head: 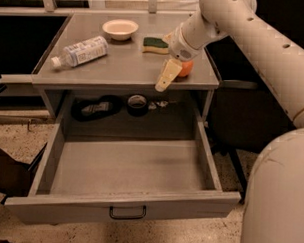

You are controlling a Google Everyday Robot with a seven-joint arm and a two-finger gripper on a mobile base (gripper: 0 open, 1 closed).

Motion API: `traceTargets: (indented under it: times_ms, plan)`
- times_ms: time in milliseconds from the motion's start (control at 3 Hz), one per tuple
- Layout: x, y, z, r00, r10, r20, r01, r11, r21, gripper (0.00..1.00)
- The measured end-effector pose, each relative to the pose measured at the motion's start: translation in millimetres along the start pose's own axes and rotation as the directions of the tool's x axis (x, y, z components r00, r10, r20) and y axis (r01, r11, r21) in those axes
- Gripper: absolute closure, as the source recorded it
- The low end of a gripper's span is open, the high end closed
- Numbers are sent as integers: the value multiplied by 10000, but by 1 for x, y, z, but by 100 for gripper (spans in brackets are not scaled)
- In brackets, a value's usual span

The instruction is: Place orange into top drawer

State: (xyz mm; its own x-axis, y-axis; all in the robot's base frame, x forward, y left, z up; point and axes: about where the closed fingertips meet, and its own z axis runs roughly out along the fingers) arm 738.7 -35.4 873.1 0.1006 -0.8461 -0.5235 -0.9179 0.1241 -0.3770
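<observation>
The orange (186,68) sits on the grey table top (124,67) near its front right corner, partly hidden by my gripper. My gripper (169,75) hangs from the white arm that comes in from the upper right. It is still above the table, to the left of the orange and in front of it. The top drawer (207,158) is pulled wide open below the table. Its inside is bare grey metal, and its front panel carries a small dark wire handle (128,212).
On the table top lie a plastic bottle (79,51) on its side, a white bowl (120,28) and a yellow-green sponge (155,43). Dark items (95,109) and a round black object (137,104) sit on the shelf behind the drawer. A dark chair (232,116) stands at the right.
</observation>
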Motion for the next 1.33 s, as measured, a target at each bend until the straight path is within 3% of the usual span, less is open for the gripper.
traceTargets:
  times_ms: [333, 667, 1333]
  plan:
    - [-7, -21, -9, 9996, -178, -227, 193, 9977, 650, 0]
    - [1, -38, -11, 9985, -41, -555, 94, 9953, 960, 0]
    - [42, -56, -2, 9907, 807, -1094, -699, 9926, 990, 0]
